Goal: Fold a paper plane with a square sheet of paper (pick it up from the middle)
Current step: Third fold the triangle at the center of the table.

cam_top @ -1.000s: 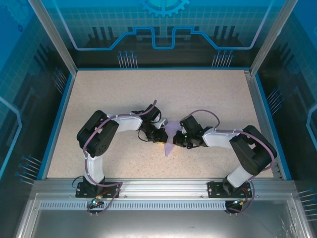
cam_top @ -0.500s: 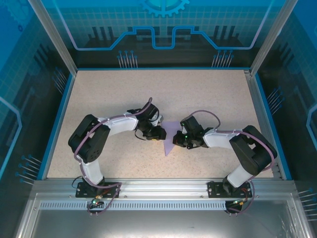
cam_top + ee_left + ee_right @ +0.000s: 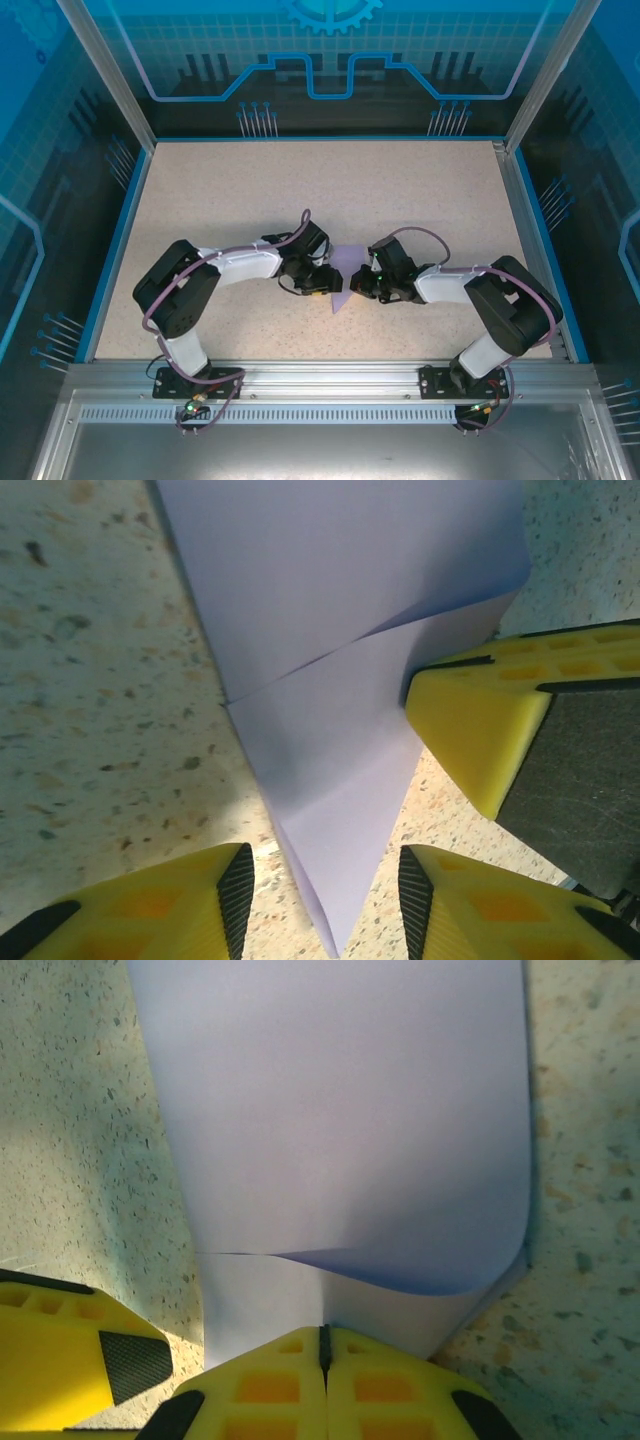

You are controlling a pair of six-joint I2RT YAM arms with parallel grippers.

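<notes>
An aluminium rail [image 3: 330, 375] runs along the bottom of the overhead view and carries both arm bases. From it the left arm [image 3: 235, 262] and the right arm [image 3: 450, 283], white shells with black joints and lavender cables, bend inward and meet at mid-frame on the table [image 3: 330, 190], a beige surface with fine dark speckles.

The sheet of paper [image 3: 338, 300] lies flat on the table between the two wrists. It is thin, matte, plain lavender, and tapers to a point toward the bottom of the frame.

In the left wrist view the left pincer [image 3: 325, 890] is spread. Its yellow fingers [image 3: 150, 905] with ribbed black pads sit at the bottom corners, and the paper's [image 3: 330, 610] narrow point lies on the table in the gap between them, touching neither. One layer overlaps another along a slanting edge across mid-frame. The right pincer's [image 3: 480, 730] yellow block touches the paper's right edge.

In the right wrist view the right pincer [image 3: 320, 1360] is pressed together at bottom centre, its tips against the paper's [image 3: 340, 1110] lower edge. I cannot tell whether any paper is caught in the seam. Just above it a flap lifts in a soft curve, shadowed underneath.

Beyond the arms the table is walled by blue translucent panels [image 3: 330, 60].
</notes>
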